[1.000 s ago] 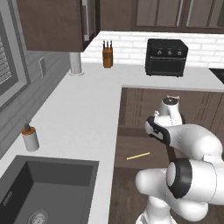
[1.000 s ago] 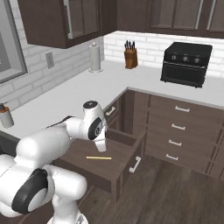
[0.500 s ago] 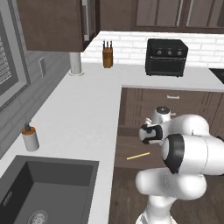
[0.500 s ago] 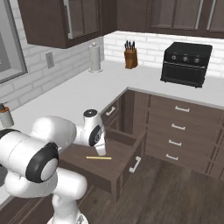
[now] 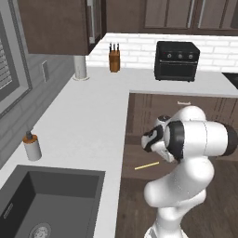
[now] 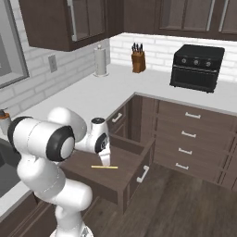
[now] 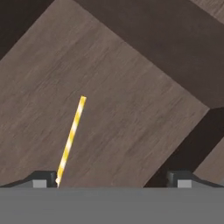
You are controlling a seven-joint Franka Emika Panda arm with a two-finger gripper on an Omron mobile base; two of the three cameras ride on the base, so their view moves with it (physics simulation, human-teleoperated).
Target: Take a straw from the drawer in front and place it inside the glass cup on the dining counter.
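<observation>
Fingertips (image 7: 43,178) spread wide, holding nothing; gripper (image 7: 111,179) lower into the open drawer (image 6: 134,173) than a second ago. Straw (image 7: 70,140) flat on the drawer floor, unmoved, one end by a fingertip. Beyond, knife block (image 6: 137,61) and black toaster oven (image 6: 197,68).

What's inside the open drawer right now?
One straw lies flat on the wooden floor of the drawer, with the open gripper hanging just above it. The robot's arm covers the drawer's near-left part in the right base view, so anything there cannot be seen.
</observation>
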